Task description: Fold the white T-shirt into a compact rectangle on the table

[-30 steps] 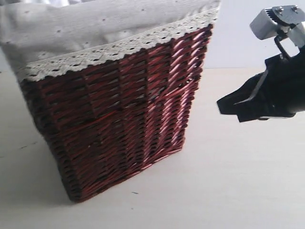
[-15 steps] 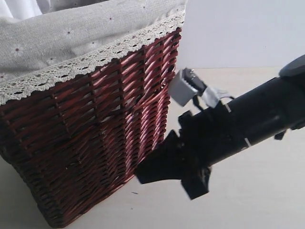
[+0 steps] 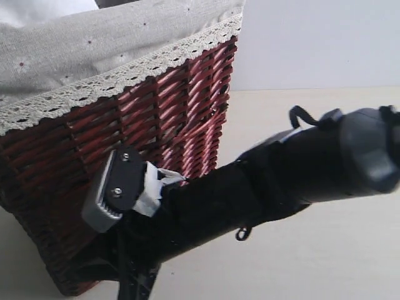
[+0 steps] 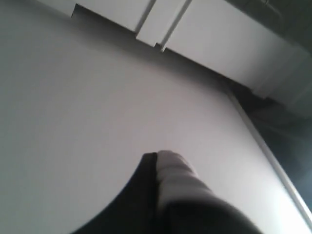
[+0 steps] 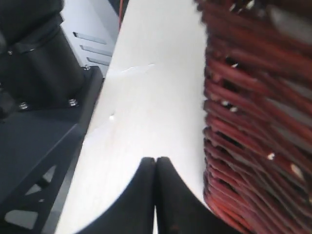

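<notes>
Your right pincer (image 5: 156,168) is shut tight, its two black fingers pressed flat together with nothing between them. It slants down over the cream table (image 5: 146,97), a hand's length or so above the surface. Just beside one finger, nearly brushing it, is the dark red wicker basket (image 5: 253,122); I cannot tell whether they touch. On the pincer's other side, past the table's edge, stands a black machine base (image 5: 39,58).

Your right arm (image 3: 281,175) reaches in low and long from the right of the exterior view, slanting down across the basket's front, so the pincer's tip drops out of sight at the basket's foot. A grey camera housing (image 3: 115,190) sits on the wrist just behind the pincer, tilted against the wicker.

Up from the pincer, the lace-trimmed liner (image 3: 94,56) folds over the basket's rim. Above that, at the basket's mouth, you can see a patch of plain white cloth, apparently the white T-shirt (image 3: 44,7); its lettering is hidden. A pale wall (image 3: 312,44) stands behind.

Your left pincer (image 4: 156,163) is closed on a bit of pale cloth, pointing at a blurred pale surface with white panels (image 4: 219,44) beyond.
</notes>
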